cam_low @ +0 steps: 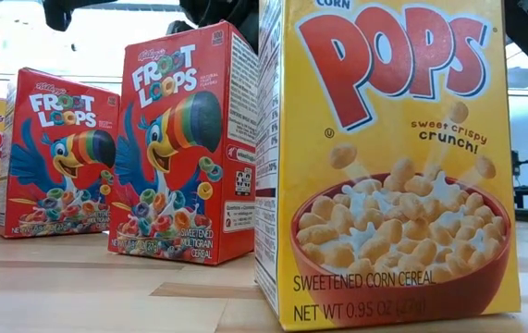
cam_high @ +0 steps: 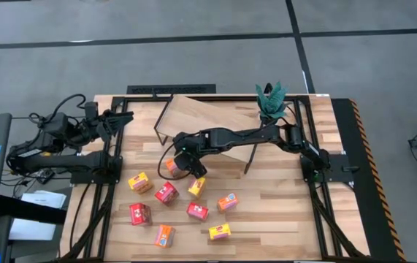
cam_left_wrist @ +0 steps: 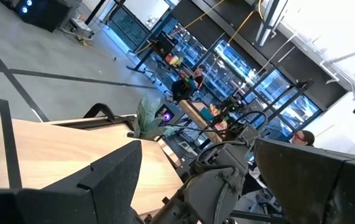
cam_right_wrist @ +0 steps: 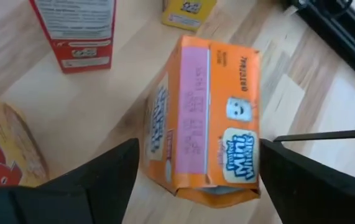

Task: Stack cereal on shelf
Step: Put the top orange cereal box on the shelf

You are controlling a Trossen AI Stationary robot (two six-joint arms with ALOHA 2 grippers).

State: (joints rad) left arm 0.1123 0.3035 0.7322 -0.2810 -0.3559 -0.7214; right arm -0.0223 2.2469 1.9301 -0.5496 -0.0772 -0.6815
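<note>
Orange cereal box (cam_right_wrist: 205, 118) lies on the desk (cam_right_wrist: 90, 99) directly below the right tool (cam_right_wrist: 196, 180), between its wide-spread fingers, long axis running along the gap, beside the shelf (cam_high: 201, 117); left arm waits far off.

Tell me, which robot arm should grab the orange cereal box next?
The right one, probably. Its right gripper is open around the orange box already, near the shelf. The left gripper waits by the table's far left corner.
</note>
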